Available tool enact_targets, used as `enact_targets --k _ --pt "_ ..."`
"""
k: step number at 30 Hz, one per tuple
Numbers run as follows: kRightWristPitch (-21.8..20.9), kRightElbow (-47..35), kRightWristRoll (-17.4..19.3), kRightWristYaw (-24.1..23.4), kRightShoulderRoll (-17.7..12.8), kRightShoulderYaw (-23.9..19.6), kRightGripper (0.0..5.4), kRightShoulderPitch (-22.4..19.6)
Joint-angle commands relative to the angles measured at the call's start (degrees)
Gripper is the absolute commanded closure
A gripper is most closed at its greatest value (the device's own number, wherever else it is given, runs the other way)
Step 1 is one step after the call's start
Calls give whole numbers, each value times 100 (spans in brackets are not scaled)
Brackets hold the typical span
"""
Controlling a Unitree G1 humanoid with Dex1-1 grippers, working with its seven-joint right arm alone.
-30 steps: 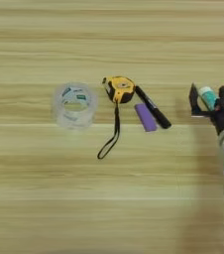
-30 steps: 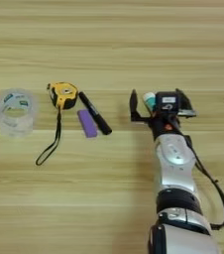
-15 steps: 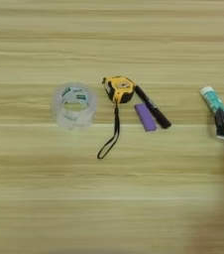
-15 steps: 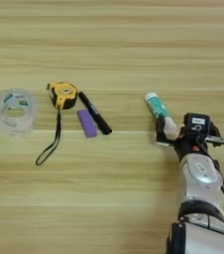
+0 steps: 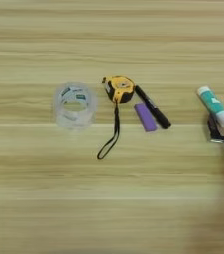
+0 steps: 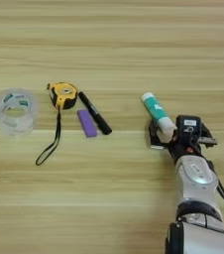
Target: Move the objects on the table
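Both views look steeply down on the table (image 5: 109,208) from overhead. They share nearly everything; the right eye view reaches further right.

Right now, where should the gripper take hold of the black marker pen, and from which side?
Grip the black marker pen across its middle, coming from above. It lies flat and diagonal, and the purple piece sits close on its left, so the fingers probably need to straddle the barrel carefully there.
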Motion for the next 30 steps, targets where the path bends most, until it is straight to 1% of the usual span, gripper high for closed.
enact_targets --k 1,4,8,12,14,19,22,28,30 --pt "133 -121 25 130 -171 74 3 -405" --pt "199 -85 25 199 -119 129 3 -419" --pt "206 -48 34 222 -108 153 3 -430" --pt "169 -45 51 355 -62 202 3 -423" --pt "156 -61 40 400 -28 234 24 -411" --pt "127 -136 -23 624 85 399 109 -345" --pt "97 -248 -10 728 149 473 143 -305" --pt "108 -505 -16 828 277 590 218 -219" --pt "114 -611 -27 871 356 656 255 -184"
